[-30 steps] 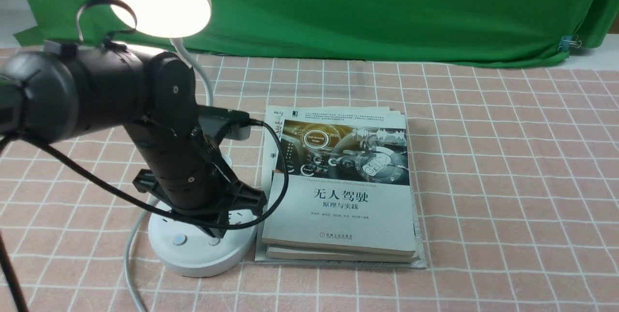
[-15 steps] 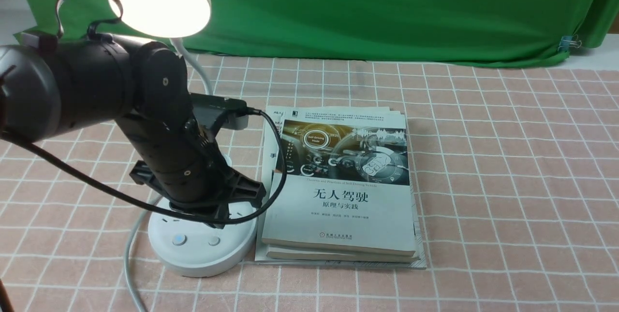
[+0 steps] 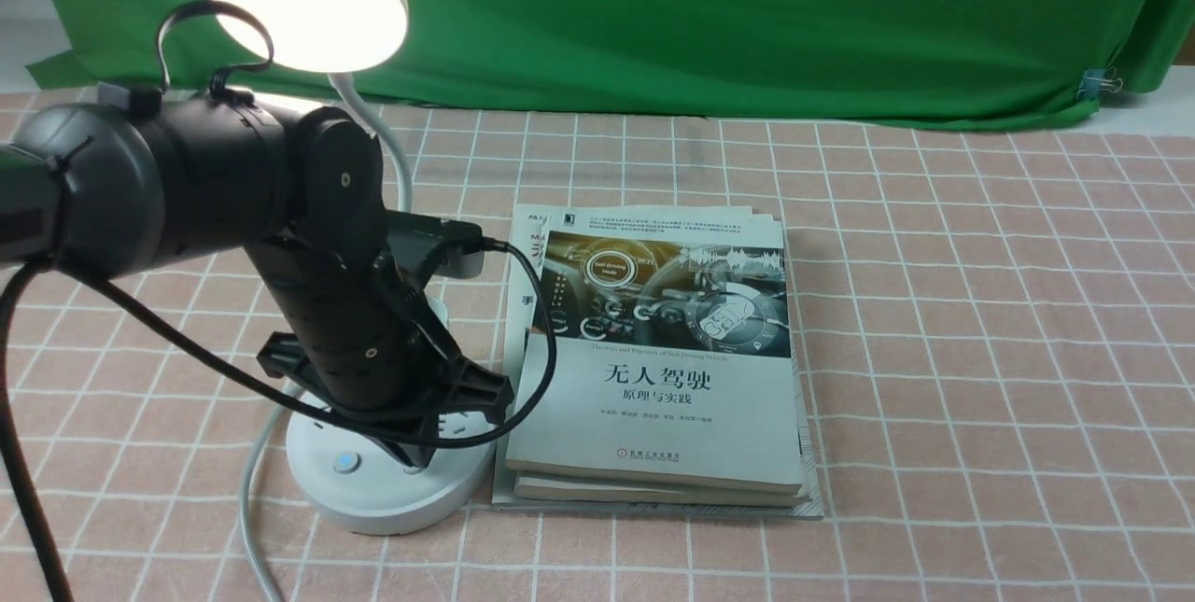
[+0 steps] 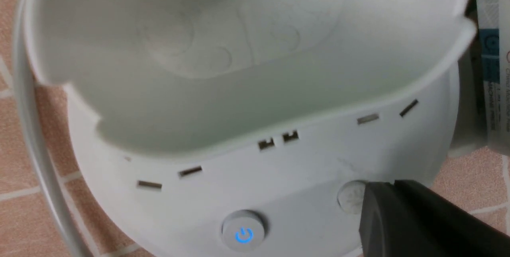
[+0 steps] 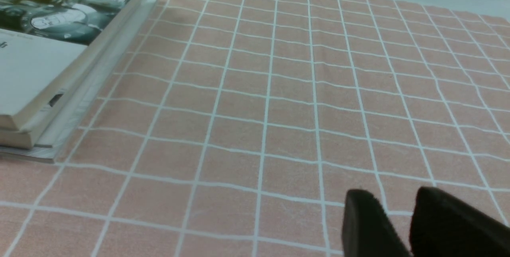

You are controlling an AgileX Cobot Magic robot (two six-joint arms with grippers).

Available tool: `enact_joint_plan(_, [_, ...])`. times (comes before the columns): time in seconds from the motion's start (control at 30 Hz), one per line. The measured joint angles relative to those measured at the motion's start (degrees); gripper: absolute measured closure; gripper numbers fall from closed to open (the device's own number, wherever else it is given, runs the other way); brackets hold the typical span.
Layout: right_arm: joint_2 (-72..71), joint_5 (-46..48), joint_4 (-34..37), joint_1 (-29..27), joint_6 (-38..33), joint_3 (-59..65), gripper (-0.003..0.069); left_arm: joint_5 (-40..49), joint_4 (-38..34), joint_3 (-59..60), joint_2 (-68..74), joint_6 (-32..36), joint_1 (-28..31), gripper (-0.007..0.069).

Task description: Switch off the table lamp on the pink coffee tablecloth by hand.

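Our left arm's black gripper (image 4: 388, 185) has its fingers closed together on nothing, their tips at the plain round white button (image 4: 352, 197) beside the blue-lit power button (image 4: 243, 231). Both sit on the round base of the white, disc-headed table lamp (image 3: 392, 499), which glows on the pink, white-gridded tablecloth (image 3: 980, 350), left of our stacked paperback books (image 3: 653, 415). Our right arm's black gripper (image 5: 388, 195) has its fingers slightly parted over the cloth.

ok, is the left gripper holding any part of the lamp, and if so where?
Nothing held: the left gripper's fingers are shut together with nothing between them, beside a button on the lamp's base.
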Motion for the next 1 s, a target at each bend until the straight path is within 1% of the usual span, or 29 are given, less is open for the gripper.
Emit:
enact_joint_plan(0.4, [0.0,0.0,0.0,0.0,0.0,0.0,0.0417,0.7,1.5,0.0,0.9,0.0,0.0,0.0625])
enact_joint_plan(0.53, [0.0,0.0,0.0,0.0,0.0,0.0,0.0417,1.6,1.4,1.3,-3.5,-0.7,0.0,0.0625])
enact_joint_plan(0.6, [0.0,0.0,0.0,0.0,0.0,0.0,0.0417,0.4,-0.6,5.0,-9.5,-0.8,0.0,0.0625])
enact_joint_plan(0.63, [0.0,0.0,0.0,0.0,0.0,0.0,0.0417,0.1,-0.9,5.4,-10.1,-0.8,0.0,0.0625])
enact_joint_plan(0.7, [0.0,0.0,0.0,0.0,0.0,0.0,0.0417,-4.0,-2.5,10.9,-17.3,-0.8,-0.1,0.0625])
enact_joint_plan(0.83, [0.0,0.0,0.0,0.0,0.0,0.0,0.0417,-14.2,-3.1,21.9,-31.9,-0.9,-0.1,0.0625])
enact_joint_plan(0.87, [0.0,0.0,0.0,0.0,0.0,0.0,0.0417,-18.5,-3.3,26.0,-36.5,-0.9,-0.1,0.0625])
enact_joint_plan(0.9, [0.0,0.0,0.0,0.0,0.0,0.0,0.0417,-18.5,-3.3,26.0,-37.2,-0.9,-0.1,0.0625])
enact_joint_plan(0.93, [0.0,0.0,0.0,0.0,0.0,0.0,0.0417,-22.6,-3.4,30.0,-42.4,-0.9,-0.1,0.0625])
enact_joint_plan(1.0, [0.0,0.0,0.0,0.0,0.0,0.0,0.0417,-27.9,-3.5,35.3,-49.8,-0.9,-0.1,0.0625])
